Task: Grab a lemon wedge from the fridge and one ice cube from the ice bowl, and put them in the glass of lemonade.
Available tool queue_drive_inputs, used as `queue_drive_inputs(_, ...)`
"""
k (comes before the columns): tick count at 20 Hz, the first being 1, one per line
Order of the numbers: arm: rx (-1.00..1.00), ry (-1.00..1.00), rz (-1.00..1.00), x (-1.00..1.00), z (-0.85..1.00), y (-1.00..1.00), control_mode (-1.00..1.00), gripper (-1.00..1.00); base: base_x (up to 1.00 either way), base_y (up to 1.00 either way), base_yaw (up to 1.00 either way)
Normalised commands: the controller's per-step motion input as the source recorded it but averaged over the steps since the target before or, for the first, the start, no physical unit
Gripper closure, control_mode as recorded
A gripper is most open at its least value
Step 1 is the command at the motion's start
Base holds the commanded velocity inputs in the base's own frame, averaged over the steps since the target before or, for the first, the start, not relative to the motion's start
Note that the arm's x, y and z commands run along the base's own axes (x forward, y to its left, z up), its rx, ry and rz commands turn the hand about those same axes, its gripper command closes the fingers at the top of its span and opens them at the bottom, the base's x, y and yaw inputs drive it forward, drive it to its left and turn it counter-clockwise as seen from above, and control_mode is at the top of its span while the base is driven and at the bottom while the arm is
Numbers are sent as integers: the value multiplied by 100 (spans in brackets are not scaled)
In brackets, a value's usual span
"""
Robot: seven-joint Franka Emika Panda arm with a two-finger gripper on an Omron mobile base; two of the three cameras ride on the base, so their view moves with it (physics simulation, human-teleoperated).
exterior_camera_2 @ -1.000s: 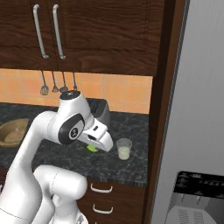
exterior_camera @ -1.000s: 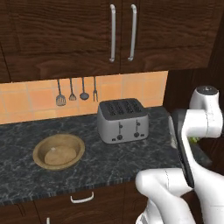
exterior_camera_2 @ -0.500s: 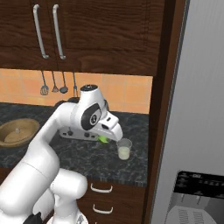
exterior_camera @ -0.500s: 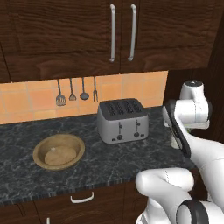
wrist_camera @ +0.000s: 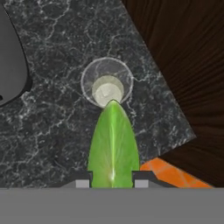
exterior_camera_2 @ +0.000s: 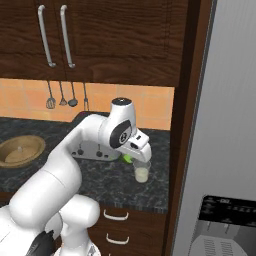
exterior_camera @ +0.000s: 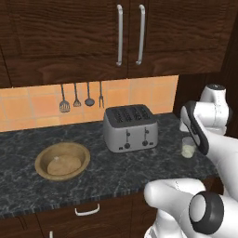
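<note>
Grey fridge (exterior_camera_2: 225,125) at right, dark tabletop (exterior_camera: 116,172), white arm bent forward and down over its right end, one toaster (exterior_camera: 129,127), one wooden bowl (exterior_camera: 62,160), one glass (exterior_camera_2: 142,171) below the claw (wrist_camera: 112,180), claw clamped on one green wedge (wrist_camera: 113,142)

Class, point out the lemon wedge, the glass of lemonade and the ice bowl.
lemon wedge (wrist_camera: 113,144), hand view, middle of its green face.
glass of lemonade (exterior_camera_2: 142,174), right base view, the drink.
ice bowl (exterior_camera: 78,148), left base view, wooden rim.
</note>
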Motion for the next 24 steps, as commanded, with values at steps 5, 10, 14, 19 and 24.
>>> queue_drive_inputs(5,0,-7,0,0,-17,0,-100,100,0,0,0)
queue_drive_inputs(10,0,-1,0,21,2,0,-100,100,0,0,0)
queue_drive_inputs(14,0,2,0,58,2,2,-100,100,0,0,0)
queue_drive_inputs(19,-2,8,0,73,0,-2,-100,100,0,0,0)
queue_drive_inputs(24,0,1,0,25,-1,-32,-100,100,0,0,0)
